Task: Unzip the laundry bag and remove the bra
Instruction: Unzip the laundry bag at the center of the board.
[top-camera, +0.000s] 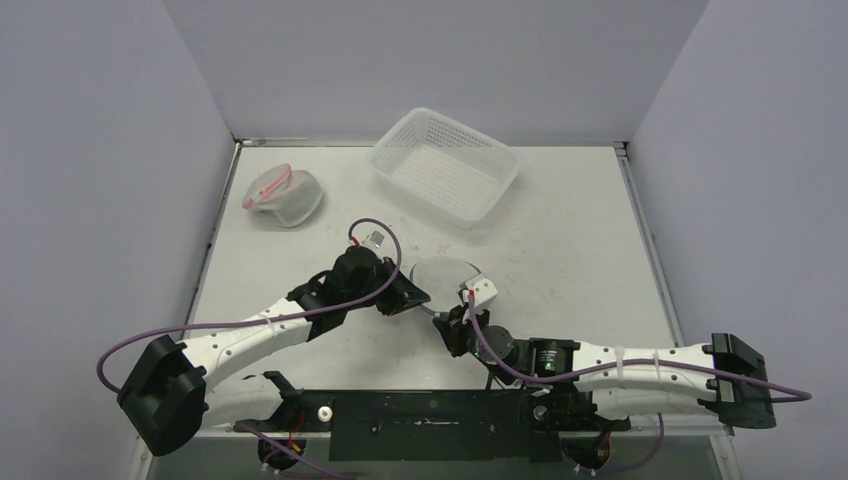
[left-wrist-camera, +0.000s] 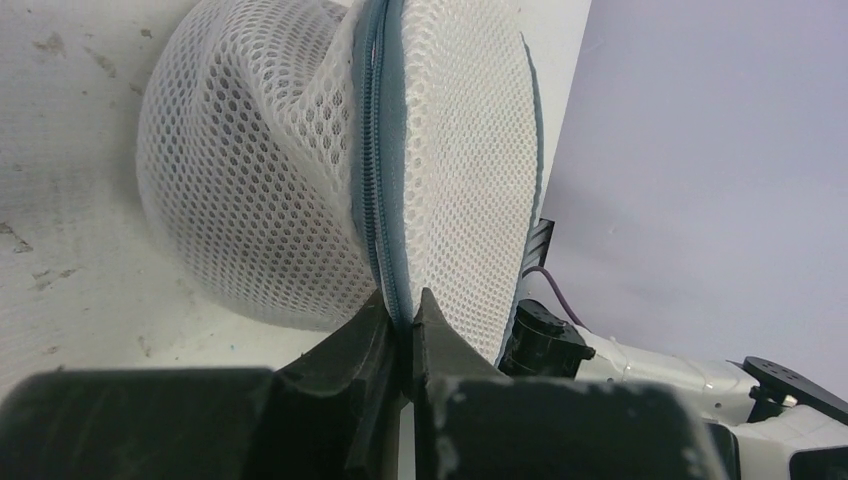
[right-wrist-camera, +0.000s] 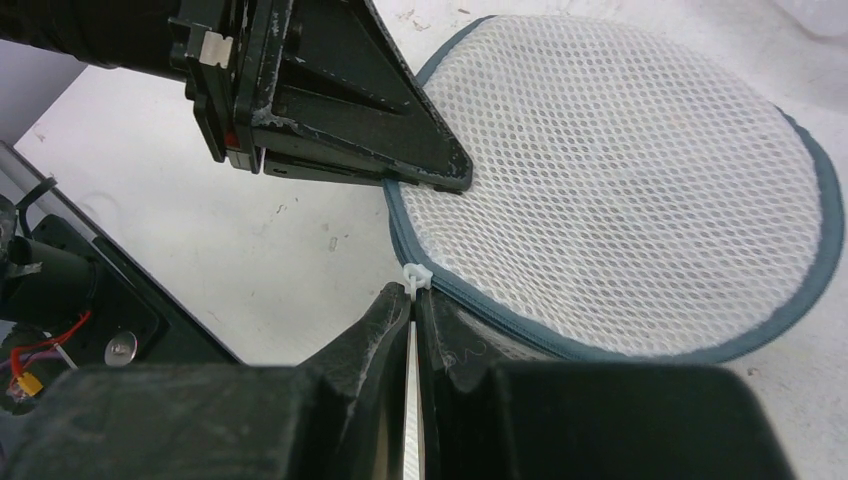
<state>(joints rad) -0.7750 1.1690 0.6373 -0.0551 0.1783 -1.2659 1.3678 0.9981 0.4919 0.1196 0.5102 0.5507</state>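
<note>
The laundry bag is a round white mesh pouch with a grey-blue zipper rim, held up over the table's front middle by both grippers. In the left wrist view the bag stands on edge, its zipper running down into my left gripper, which is shut on that zippered rim. In the right wrist view the bag's flat side shows and my right gripper is shut on the small white zipper pull at the rim. The left gripper's fingers pinch the rim just beyond. From above, the left gripper and right gripper meet at the bag's near edge. The bra is hidden.
A white perforated plastic basket sits at the back centre. A second mesh bag with pink trim lies at the back left. Walls enclose the table on three sides.
</note>
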